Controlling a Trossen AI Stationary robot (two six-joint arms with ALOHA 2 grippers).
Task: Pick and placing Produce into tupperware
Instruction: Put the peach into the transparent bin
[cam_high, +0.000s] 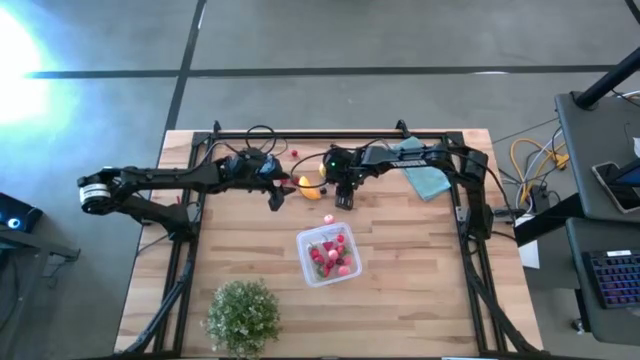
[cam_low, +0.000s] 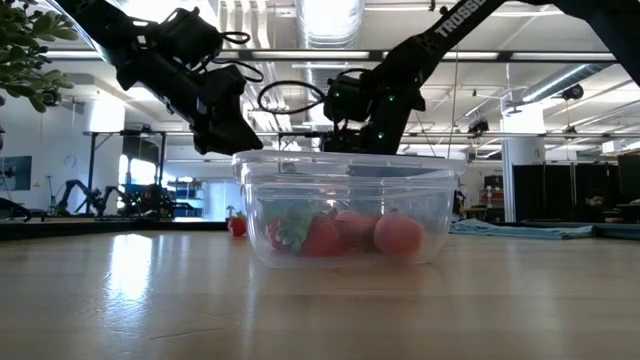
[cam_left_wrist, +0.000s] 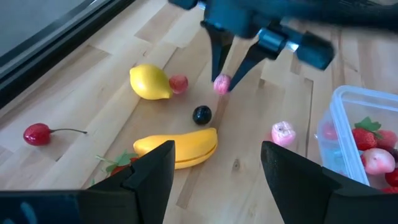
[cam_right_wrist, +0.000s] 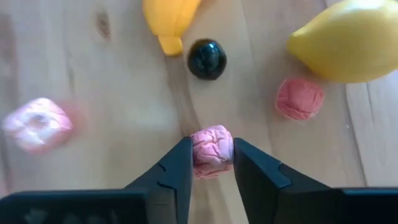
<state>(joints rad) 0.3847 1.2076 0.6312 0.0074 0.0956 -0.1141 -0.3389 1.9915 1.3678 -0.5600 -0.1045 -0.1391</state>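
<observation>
Your right gripper pinches bumpy pink berry, frame centre; glossy black bead above. Left gripper spread over smooth banana.

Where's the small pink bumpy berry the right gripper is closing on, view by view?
High: hidden under the right gripper.
Low: not visible.
Left wrist: pink berry between the right arm's fingertips.
Right wrist: between the fingers.
Shared landmark: lemon.

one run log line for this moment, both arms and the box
right gripper: fingers shut on pink berry | left gripper: open, above banana | tupperware: holds red berries
</observation>
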